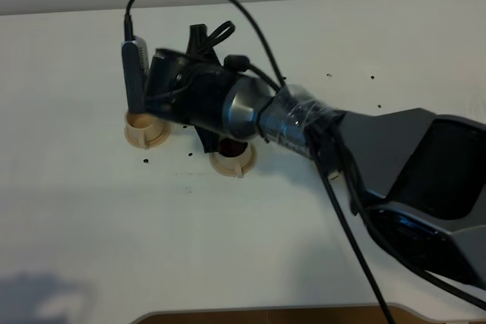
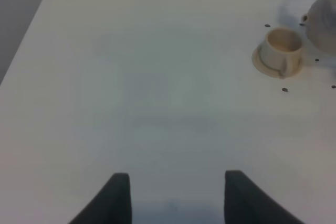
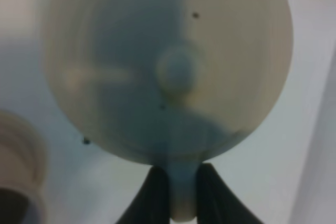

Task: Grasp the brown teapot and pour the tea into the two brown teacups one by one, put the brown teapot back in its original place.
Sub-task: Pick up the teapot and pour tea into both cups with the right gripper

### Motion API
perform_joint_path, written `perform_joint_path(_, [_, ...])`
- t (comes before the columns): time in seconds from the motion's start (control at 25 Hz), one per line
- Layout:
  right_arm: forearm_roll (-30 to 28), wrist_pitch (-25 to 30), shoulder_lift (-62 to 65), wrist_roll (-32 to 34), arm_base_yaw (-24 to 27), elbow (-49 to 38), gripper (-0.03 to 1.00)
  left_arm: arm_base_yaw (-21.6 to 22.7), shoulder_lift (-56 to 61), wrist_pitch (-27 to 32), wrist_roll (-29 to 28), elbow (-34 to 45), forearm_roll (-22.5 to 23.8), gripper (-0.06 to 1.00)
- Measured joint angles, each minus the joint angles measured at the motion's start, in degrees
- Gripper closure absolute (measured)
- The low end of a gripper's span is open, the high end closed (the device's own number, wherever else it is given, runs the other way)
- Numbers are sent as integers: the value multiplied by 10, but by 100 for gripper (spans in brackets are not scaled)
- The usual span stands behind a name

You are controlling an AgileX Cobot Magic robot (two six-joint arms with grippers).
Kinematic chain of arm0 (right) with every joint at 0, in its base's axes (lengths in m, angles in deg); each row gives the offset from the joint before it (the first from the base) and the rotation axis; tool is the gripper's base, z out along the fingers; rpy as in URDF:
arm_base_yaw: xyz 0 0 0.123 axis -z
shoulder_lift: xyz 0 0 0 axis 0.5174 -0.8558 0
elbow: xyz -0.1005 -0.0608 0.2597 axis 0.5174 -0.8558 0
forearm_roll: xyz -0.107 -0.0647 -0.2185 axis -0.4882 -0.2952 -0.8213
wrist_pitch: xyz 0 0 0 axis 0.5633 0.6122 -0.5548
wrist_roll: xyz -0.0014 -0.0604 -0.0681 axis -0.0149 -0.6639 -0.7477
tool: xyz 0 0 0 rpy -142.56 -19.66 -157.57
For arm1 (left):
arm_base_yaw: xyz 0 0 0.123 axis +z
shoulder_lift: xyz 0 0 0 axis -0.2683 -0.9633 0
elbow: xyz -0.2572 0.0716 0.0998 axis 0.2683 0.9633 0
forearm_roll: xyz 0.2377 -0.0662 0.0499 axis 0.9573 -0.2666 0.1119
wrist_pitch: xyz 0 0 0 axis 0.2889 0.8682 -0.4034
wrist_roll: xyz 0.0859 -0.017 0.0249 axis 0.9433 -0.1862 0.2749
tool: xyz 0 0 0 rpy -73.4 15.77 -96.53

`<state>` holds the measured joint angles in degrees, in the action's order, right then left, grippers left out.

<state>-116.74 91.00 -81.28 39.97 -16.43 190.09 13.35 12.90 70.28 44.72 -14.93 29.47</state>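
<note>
Right gripper pinches teapot by its handle, hung just beside the empty-looking cup, presumably lining up to pour. Left gripper spread wide, idle.

The right arm is stretching in from the right and blocking the middle of the tabletop, its cable looping high over it. Two cups are crowding underneath: the left cup at the arm's tip, the near cup poking out below the wrist, a narrow lane running between them. The teapot is filling everything ahead of the right claw, which is pinching its handle. Ahead of the left claw, jaws spread, bare tabletop is running wide, the left cup standing well off.
</note>
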Motion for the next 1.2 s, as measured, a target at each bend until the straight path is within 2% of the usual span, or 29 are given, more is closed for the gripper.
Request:
perform_joint_path(0.56, [-158, -12, -31, -5, -31, 1, 84, 0, 0, 0, 0, 0, 0, 50])
perform_joint_path(1.2, [-246, -31, -35, -46, -34, 1, 84, 0, 0, 0, 0, 0, 0, 50])
